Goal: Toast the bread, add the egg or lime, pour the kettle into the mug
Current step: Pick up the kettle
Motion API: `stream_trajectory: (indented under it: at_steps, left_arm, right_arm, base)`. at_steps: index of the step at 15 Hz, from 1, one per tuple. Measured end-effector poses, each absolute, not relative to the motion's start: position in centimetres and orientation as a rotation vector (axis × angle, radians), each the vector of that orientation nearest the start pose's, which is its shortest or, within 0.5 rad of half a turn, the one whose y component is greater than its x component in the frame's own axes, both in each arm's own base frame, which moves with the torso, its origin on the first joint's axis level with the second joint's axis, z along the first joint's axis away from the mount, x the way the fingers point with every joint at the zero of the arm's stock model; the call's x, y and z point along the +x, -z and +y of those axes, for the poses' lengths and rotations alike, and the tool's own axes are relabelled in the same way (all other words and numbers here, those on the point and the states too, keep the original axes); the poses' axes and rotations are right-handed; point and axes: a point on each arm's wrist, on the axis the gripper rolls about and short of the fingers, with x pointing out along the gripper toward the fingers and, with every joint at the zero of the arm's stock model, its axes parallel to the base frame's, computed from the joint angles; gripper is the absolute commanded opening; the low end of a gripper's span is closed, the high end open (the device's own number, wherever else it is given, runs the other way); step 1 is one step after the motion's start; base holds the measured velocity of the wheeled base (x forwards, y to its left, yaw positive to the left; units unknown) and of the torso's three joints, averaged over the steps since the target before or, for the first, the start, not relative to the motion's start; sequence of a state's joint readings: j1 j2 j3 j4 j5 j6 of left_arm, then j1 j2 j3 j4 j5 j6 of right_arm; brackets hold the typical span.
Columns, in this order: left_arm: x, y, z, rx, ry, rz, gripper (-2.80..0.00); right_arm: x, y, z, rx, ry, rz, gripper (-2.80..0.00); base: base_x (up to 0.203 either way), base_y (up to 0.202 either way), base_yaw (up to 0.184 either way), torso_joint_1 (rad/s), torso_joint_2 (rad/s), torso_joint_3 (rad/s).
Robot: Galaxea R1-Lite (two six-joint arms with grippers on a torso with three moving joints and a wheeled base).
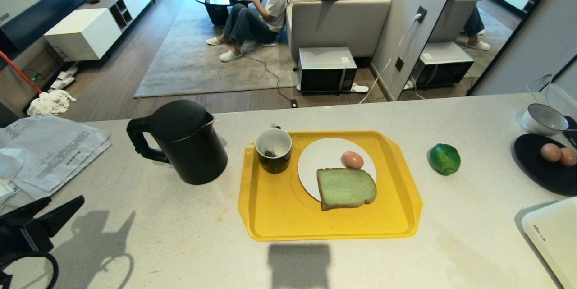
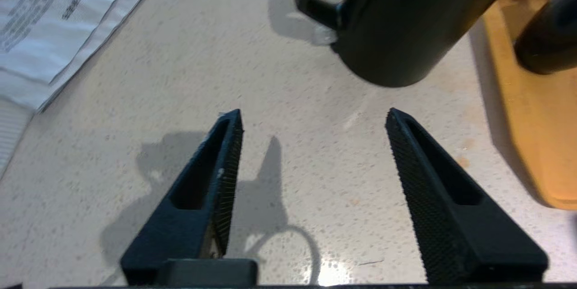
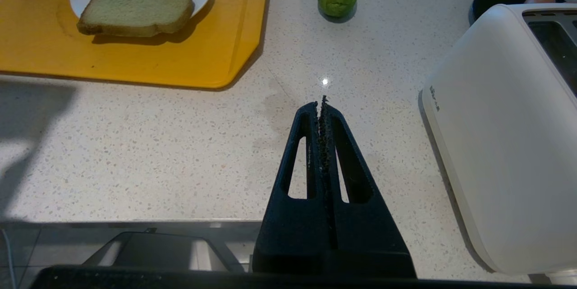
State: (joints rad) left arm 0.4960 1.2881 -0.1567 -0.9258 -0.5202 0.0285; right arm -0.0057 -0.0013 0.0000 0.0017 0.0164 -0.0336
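The black kettle (image 1: pixel 189 144) stands on the counter left of the yellow tray (image 1: pixel 279 217), handle facing left. On the tray are the dark mug (image 1: pixel 273 149) with a teabag and a white plate (image 1: pixel 320 153) bearing the green bread (image 1: pixel 346 187) and an egg (image 1: pixel 352 159). The lime (image 1: pixel 445 158) lies on the counter to the tray's right. My left gripper (image 2: pixel 313 113) is open and empty, low over the counter at the near left, short of the kettle (image 2: pixel 405 23). My right gripper (image 3: pixel 322 102) is shut and empty near the counter's front edge, beside the toaster (image 3: pixel 496 122).
A white toaster (image 1: pixel 554 235) sits at the near right corner. A black plate (image 1: pixel 541 176) with two eggs and a striped bowl (image 1: pixel 543 120) stand at the far right. Papers (image 1: pixel 49 149) lie at the left. A person sits on the floor beyond the counter.
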Motion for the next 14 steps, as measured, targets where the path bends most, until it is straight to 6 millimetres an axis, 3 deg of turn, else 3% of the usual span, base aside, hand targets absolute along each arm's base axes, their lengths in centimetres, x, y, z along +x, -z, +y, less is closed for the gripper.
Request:
stream_trajectory:
  at_steps: [4, 8, 14]
  left_arm:
    - [15.9, -13.3, 7.6, -0.1, 0.017, 0.236, 0.0]
    - [19.2, -13.6, 8.6, -0.102, 0.054, 0.248, 0.0]
    - [23.6, -12.9, 7.1, -0.082, 0.139, 0.283, 0.0]
  right_arm:
    - [-2.3, -7.5, 0.1, -0.033, -0.01, 0.0, -2.8]
    - [-2.3, -7.5, 0.1, -0.033, -0.01, 0.0, -2.8]
    - [-2.3, -7.5, 0.1, -0.033, -0.01, 0.0, -2.8]
  base:
    - [0.0, 0.0, 0.0, 0.0, 0.0, 0.0]
    - [0.0, 0.0, 0.0, 0.0, 0.0, 0.0]
    - [0.0, 0.0, 0.0, 0.0, 0.0, 0.0]
